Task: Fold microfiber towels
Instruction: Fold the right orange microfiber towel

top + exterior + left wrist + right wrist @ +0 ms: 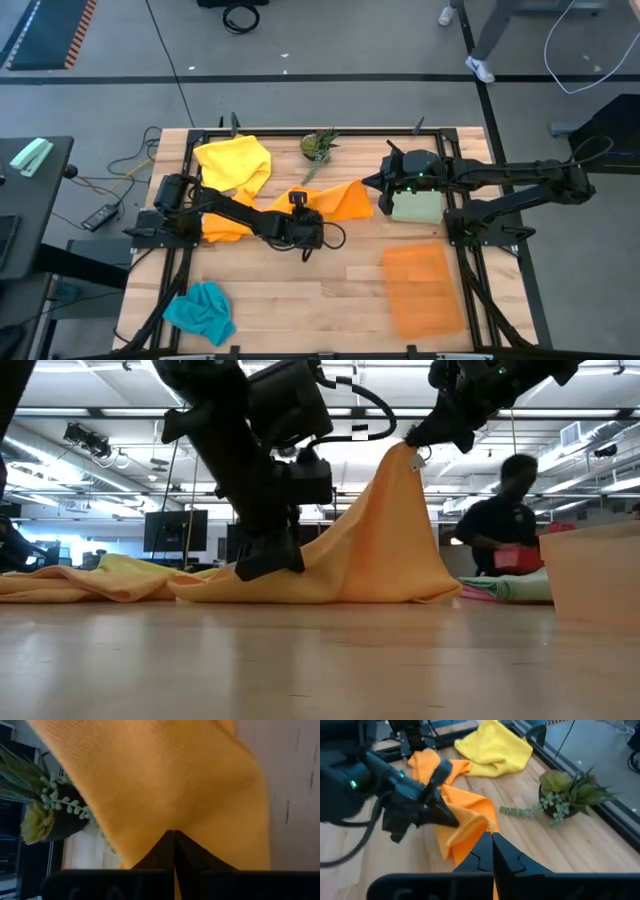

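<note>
An orange towel (335,200) lies mid-table, partly bunched; in the low view it rises like a tent (385,530) with its lower edges on the wood. My right gripper (413,438) is shut on its raised peak. My left gripper (451,820) is shut low by the same towel, close to the table. A yellow towel (235,160) lies crumpled at the far left, and a teal towel (200,310) lies at the near left corner. My left gripper is at the orange towel (465,826) with its fingers shut, coming at it slanting down from the table's left. That part stays low, near the wood; how many layers are caught, if any, I cannot tell. My right gripper pinches the towel's corner (489,826) between its fingertips, reaching in from the table's right and slanting down. The corner is lifted clear, and the cloth hangs below it with its lower part (330,585) on the table.
A small potted plant (318,147) stands at the far edge, close behind the orange towel. A pale green folded stack (415,207) sits under the right arm, and a translucent orange mat (420,290) lies at the near right. A person (500,510) is beyond the table.
</note>
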Controlling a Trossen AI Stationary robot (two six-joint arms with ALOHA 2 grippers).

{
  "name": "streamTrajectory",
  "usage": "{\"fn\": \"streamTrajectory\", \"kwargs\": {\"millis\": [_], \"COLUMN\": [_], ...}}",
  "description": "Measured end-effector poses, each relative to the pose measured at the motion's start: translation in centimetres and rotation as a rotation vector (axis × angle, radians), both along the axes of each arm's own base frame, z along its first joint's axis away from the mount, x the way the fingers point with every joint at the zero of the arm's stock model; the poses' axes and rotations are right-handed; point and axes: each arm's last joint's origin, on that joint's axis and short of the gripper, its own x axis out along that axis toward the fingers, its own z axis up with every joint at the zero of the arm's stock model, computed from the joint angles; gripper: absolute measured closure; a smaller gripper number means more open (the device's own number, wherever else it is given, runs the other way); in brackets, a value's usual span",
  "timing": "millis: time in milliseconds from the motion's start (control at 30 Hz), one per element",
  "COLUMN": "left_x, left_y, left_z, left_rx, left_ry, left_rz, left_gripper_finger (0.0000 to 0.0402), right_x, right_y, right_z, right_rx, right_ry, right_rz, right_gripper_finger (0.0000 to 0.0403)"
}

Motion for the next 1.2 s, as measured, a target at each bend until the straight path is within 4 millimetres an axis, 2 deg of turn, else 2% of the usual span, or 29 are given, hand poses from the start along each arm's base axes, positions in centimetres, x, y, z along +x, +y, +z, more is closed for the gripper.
{"fn": "streamTrajectory", "kwargs": {"millis": [67, 167, 333, 433, 533, 600, 700, 833, 933, 1067, 1200], "left_x": [-0.2, -0.9, -3.8, -5.3, -5.7, -5.9, -6.0, -5.8, -5.5, -5.2, -4.9], "left_y": [-0.7, -2.2, -3.9, -4.1, -4.2, -4.3, -4.2, -3.2, -2.2, -0.9, 0.6], "left_z": [1.0, 3.6, 9.4, 10.4, 9.3, 7.2, 3.4, -0.4, -2.0, -2.6, -2.8], "left_rx": [-0.003, -0.018, -0.067, -0.135, -0.244, -0.274, -0.231, -0.197, -0.186, -0.203, -0.227], "left_ry": [-0.029, -0.095, -0.215, -0.211, -0.117, -0.041, 0.069, 0.108, 0.099, 0.105, 0.086], "left_rz": [-0.022, -0.070, -0.114, -0.095, -0.099, -0.114, -0.164, -0.178, -0.158, -0.111, -0.052], "left_gripper_finger": [0.0395, 0.0396, 0.0393, 0.0378, 0.0352, 0.0329, 0.0287, 0.0237, 0.0214, 0.0222, 0.0289], "right_x": [-0.1, -0.4, -0.7, -0.6, -0.6, -0.6, -0.6, -0.6, -0.6, -0.6, -0.6], "right_y": [0.0, 0.1, 0.1, 0.0, 0.0, 0.0, 0.0, 0.0, 0.0, 0.0, 0.0], "right_z": [-0.2, -0.6, -0.9, -0.9, -0.8, -0.8, -0.8, -0.8, -0.8, -0.8, -0.8], "right_rx": [0.011, 0.035, 0.044, 0.033, 0.020, 0.018, 0.016, 0.016, 0.012, 0.010, 0.009], "right_ry": [0.019, 0.065, 0.108, 0.100, 0.099, 0.099, 0.098, 0.098, 0.099, 0.099, 0.098], "right_rz": [-0.005, -0.016, -0.034, -0.045, -0.051, -0.051, -0.051, -0.052, -0.049, -0.048, -0.048], "right_gripper_finger": [0.0403, 0.0403, 0.0403, 0.0403, 0.0403, 0.0403, 0.0403, 0.0403, 0.0403, 0.0403, 0.0403]}}
